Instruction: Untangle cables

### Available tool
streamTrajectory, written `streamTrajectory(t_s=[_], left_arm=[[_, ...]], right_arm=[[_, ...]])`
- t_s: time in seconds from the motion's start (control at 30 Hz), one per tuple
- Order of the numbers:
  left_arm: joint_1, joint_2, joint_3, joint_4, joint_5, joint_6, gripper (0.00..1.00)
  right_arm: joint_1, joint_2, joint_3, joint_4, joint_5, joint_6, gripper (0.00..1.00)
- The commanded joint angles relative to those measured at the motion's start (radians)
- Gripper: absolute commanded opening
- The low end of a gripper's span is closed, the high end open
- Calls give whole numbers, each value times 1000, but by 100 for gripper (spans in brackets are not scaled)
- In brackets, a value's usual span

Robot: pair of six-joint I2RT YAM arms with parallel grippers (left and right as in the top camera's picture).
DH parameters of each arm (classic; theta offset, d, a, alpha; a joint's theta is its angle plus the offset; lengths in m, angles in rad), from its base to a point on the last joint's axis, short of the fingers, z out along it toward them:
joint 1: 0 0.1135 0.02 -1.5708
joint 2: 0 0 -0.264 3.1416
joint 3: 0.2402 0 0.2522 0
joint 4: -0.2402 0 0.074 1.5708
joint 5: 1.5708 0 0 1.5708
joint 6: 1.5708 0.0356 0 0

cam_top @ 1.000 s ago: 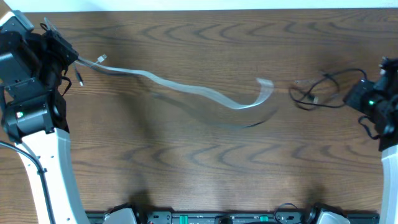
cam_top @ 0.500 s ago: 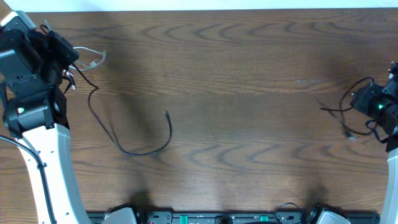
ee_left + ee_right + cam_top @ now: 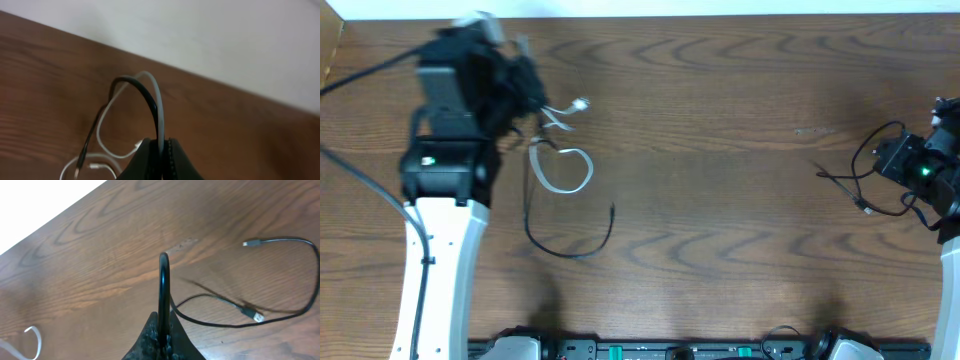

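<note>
Overhead view: big brown wood table (image 3: 720,120), left arm (image 3: 440,230) reaching in at the upper left, right arm (image 3: 948,290) hugging the right edge. Anyone make out where the cables are? (rk)

Yep. On the left side a white cable (image 3: 588,172) makes a loop on the wood just below the left arm's head. A black cable (image 3: 565,254) drops from the same spot, swings along the table and turns up to a free end (image 3: 612,208). Well apart from those, over by the right arm, a second black cable (image 3: 163,275) sprawls in loose curves. (jo)

And the grippers? Overhead is too dark for me there. (rk)

Wrist cams sort it. Left gripper (image 3: 161,147): jaws pressed together, pinching the white cable and the black cable side by side. Both arch up out of the fingertips and fall back to the table. Right gripper (image 3: 163,325): jaws squeezed tight on the second black cable, which stands up as a narrow arch above the fingers. (jo)

Plugs? (rk)

A white plug (image 3: 580,103) shows just right of the left gripper in the overhead. The right wrist view shows two tiny ends on the second black cable, a far plug (image 3: 251,243) up the table and a near plug (image 3: 255,315) closer to the gripper, both on the wood (jo)
</note>
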Motion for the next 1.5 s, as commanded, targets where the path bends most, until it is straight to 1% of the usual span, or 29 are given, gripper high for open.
streamTrajectory(t_s=[0.0,0.07,0.23,0.37,0.4,0.43,0.47,0.57,0.7,0.73,0.8,0.83,0.87,1.0,1.13,1.2,1.3,1.43,1.47], left_arm=[[-137,35,9,-63,84,4,7],[-231,89,9,-114,107,-19,7],[-327,182,9,-129,154,-24,8],[-382,240,9,-135,154,-25,7],[-393,250,9,-138,153,-25,9],[-405,260,9,-143,153,-24,14],[-414,266,9,-146,153,-24,17],[-433,274,9,-150,153,-24,36],[-450,278,9,-150,149,-24,55],[-450,278,9,-150,149,-24,68],[-450,278,9,-151,141,-24,73],[-450,278,9,-153,125,-24,77],[-450,278,9,-154,117,-24,78],[-450,278,9,-154,115,-24,79],[-450,278,9,-153,114,-24,79],[-450,278,9,-147,114,-24,79],[-450,278,9,-142,115,-24,79],[-450,278,9,-138,115,-24,79],[-450,278,9,-138,115,-24,79]], right_arm=[[37,-3,5,-7,-18,-16,1],[59,-3,5,-6,-35,-16,1],[106,-3,5,-6,-40,-15,1],[148,-3,5,-6,-60,-15,1],[163,-3,5,-3,-63,-14,1],[175,-3,5,0,-66,-10,1],[187,-3,5,3,-71,-5,1],[228,-3,5,25,-96,11,1],[304,-2,6,91,-96,115,1],[320,0,12,105,-95,142,1],[341,11,42,110,-95,159,1],[357,29,87,98,-96,158,1],[363,37,108,91,-96,158,1],[388,124,312,27,-76,128,1],[383,195,464,18,39,127,1],[377,224,528,26,139,127,1],[351,244,573,78,280,103,1],[312,243,573,212,420,-14,1],[293,244,573,249,494,-41,1]])
